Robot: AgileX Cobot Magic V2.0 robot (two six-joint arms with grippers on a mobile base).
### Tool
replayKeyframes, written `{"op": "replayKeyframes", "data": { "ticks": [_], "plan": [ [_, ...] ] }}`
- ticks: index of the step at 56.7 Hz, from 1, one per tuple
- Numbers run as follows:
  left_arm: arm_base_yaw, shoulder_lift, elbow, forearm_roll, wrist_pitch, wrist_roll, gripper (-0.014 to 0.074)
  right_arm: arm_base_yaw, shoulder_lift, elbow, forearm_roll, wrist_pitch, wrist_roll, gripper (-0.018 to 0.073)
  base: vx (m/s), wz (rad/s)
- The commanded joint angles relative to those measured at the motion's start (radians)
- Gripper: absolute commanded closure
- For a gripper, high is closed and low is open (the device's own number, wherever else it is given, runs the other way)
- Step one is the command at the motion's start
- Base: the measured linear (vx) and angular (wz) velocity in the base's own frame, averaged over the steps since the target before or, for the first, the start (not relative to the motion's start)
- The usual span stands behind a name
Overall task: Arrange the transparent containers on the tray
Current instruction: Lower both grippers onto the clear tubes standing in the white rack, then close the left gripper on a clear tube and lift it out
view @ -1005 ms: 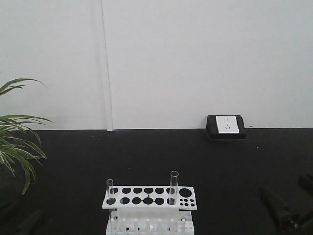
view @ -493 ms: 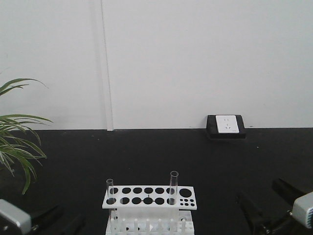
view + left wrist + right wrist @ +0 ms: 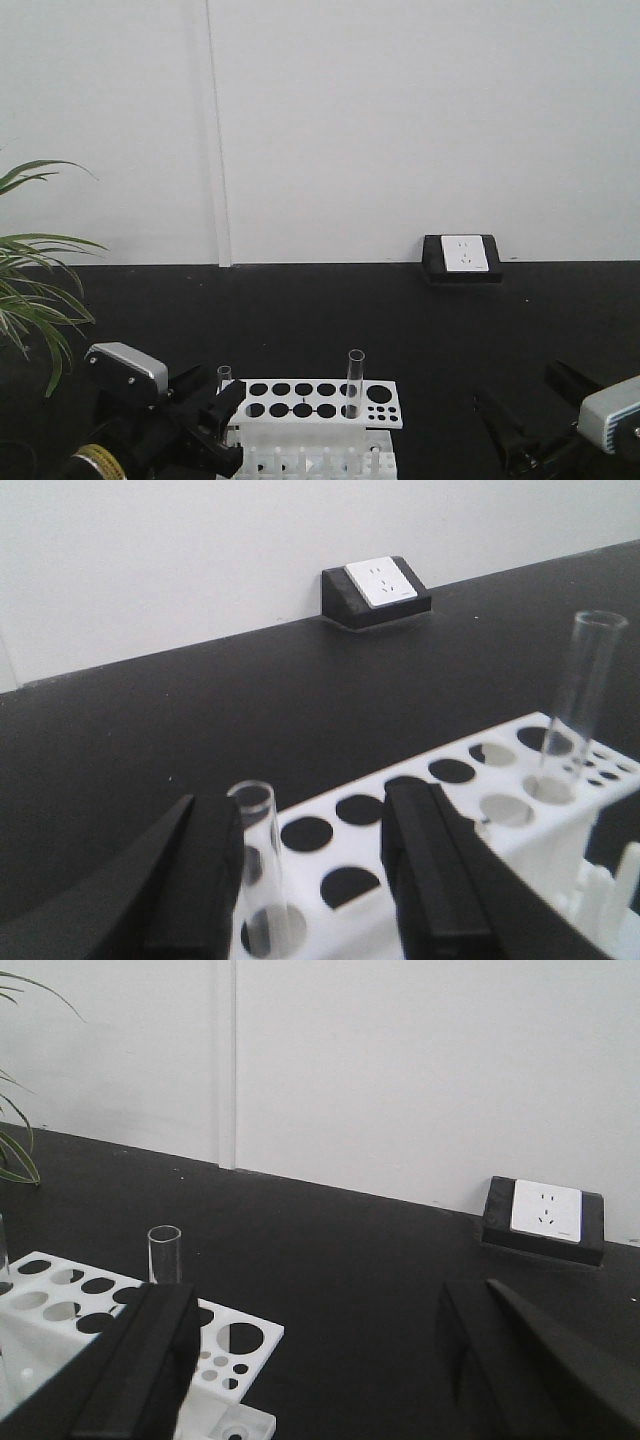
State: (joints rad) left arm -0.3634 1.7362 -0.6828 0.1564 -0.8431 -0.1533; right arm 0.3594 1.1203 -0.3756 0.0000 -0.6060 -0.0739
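Tubes: slim test tube [image 3: 255,850] and wider test tube [image 3: 590,680] both stand upright in white rack [image 3: 535,835] on bench [image 3: 200,720]. Nothing transferred yet; yellow tray out of view. Left hand [image 3: 310,810] spread wide, straddling slim test tube without gripping. Right hand [image 3: 320,1305] wide, empty.

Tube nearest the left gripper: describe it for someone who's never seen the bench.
A white perforated rack on the black tabletop holds two glass tubes. Yours is the slim tube at its left end, by the open left gripper, shorter and narrower than the tall tube toward the right.
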Motion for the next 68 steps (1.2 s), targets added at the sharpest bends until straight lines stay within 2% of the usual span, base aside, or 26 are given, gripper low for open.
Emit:
{"op": "replayKeyframes", "data": {
  "ticks": [1, 16, 39, 40, 44, 51, 56, 62, 68],
  "plan": [
    [-0.006, -0.005, -0.061, -0.008, -0.064, -0.01, 0.0157, 0.0, -0.012, -0.034, -0.008, -0.091, -0.009, 0.002, 0.0, 0.0],
    [-0.006, 0.088, -0.138, -0.009, -0.057, -0.012, 0.0157, 0.0, -0.012, -0.034, -0.008, -0.09, -0.009, 0.002, 0.0, 0.0],
    [-0.006, 0.113, -0.145, -0.009, -0.066, -0.012, 0.0159, 0.0, -0.012, -0.034, -0.008, -0.089, -0.009, 0.002, 0.0, 0.0],
    [-0.006, 0.113, -0.145, -0.009, -0.068, -0.011, 0.0209, 0.0, -0.012, -0.034, -0.008, -0.089, -0.009, 0.002, 0.0, 0.0],
    [-0.006, 0.113, -0.145, -0.009, -0.068, -0.011, 0.0269, 0.0, -0.012, -0.034, -0.008, -0.089, -0.009, 0.002, 0.0, 0.0],
    [-0.006, 0.113, -0.145, -0.009, -0.073, 0.005, 0.0489, 0.0, -0.012, -0.034, -0.008, -0.089, -0.009, 0.002, 0.0, 0.0],
    [-0.006, 0.111, -0.145, -0.009, -0.088, 0.026, 0.0606, 0.0, -0.012, -0.034, -0.008, -0.089, -0.009, 0.0022, 0.0, 0.0],
    [-0.006, 0.079, -0.149, -0.008, -0.08, 0.021, 0.0604, 0.0, -0.012, -0.034, -0.008, -0.089, -0.009, 0.0022, 0.0, 0.0],
    [-0.006, -0.012, -0.149, -0.007, -0.025, 0.016, 0.0603, 0.0, -0.012, -0.034, -0.009, -0.089, -0.009, 0.0022, 0.0, 0.0]
  ]
}}
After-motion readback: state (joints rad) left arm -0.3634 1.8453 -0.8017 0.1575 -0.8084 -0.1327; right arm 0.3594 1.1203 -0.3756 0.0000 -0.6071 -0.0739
